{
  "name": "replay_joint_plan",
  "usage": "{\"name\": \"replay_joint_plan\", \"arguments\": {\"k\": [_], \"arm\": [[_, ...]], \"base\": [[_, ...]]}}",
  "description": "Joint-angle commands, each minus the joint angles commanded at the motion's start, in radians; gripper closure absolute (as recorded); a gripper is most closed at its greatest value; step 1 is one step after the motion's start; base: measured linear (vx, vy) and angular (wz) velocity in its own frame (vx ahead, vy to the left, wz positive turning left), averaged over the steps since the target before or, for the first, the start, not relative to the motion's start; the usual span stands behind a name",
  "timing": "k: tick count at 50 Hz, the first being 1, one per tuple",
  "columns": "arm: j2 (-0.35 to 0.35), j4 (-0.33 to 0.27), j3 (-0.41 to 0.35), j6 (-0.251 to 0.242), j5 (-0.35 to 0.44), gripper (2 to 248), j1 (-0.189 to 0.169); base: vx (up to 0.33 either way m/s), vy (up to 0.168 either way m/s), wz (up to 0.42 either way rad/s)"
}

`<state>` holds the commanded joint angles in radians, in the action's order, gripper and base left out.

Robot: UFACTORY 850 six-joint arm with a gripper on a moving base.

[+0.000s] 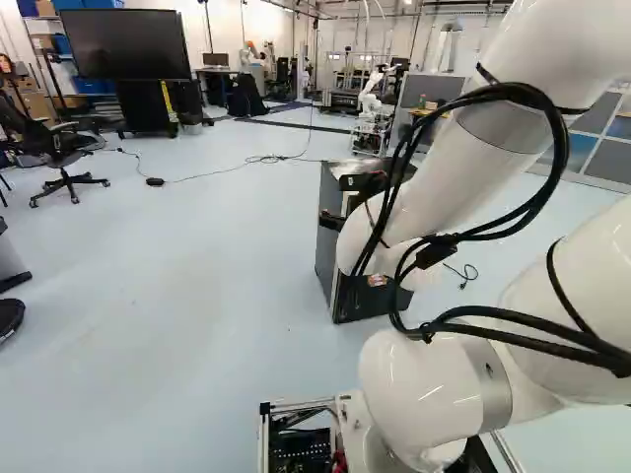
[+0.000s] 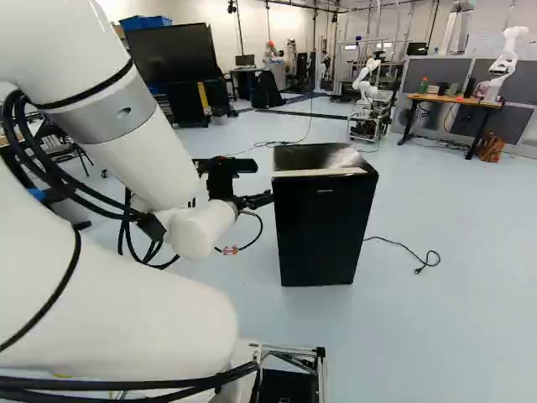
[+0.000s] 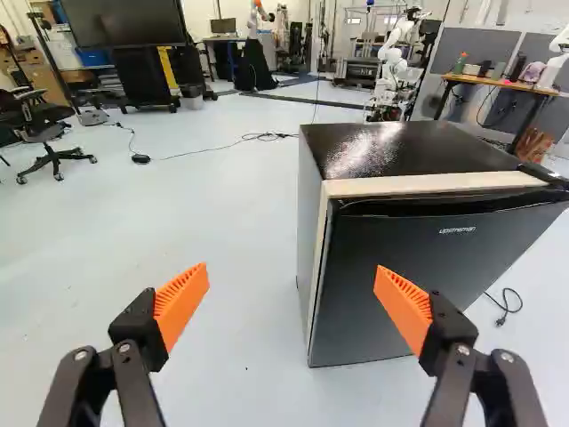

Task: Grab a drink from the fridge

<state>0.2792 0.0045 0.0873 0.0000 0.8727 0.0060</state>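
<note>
Your arm (image 1: 503, 138) rose from its lowest joint (image 1: 424, 394), bent back on itself, with the forearm (image 2: 138, 138) slanting down toward the far side. At its lower end your wrist (image 2: 201, 228) sat low, and the gripper (image 2: 267, 199) reached out ahead of it. In the wrist view your gripper (image 3: 292, 294) stood with its two fingers spread wide apart, left and right, their orange pads (image 3: 182, 304) angled toward each other across the gap.

Black-topped fridge (image 3: 391, 258), cream strip (image 3: 427, 184), black fingers (image 3: 138, 329), ribbed orange pads (image 3: 181, 304); pale blue floor (image 3: 222, 231)
</note>
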Motion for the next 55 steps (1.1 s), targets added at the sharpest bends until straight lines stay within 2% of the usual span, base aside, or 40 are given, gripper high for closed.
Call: {"name": "replay_joint_plan", "arguments": {"k": [10,20,55], "arm": [[-0.001,0.034,0.001,0.0,0.005,3,0.011],[-0.017,0.073,0.012,0.0,0.022,3,0.042],[-0.214,0.219,0.1,0.0,0.142,3,0.171]], "base": [[0.0,0.0,0.0],[0.0,0.0,0.0],[0.0,0.0,0.0]]}}
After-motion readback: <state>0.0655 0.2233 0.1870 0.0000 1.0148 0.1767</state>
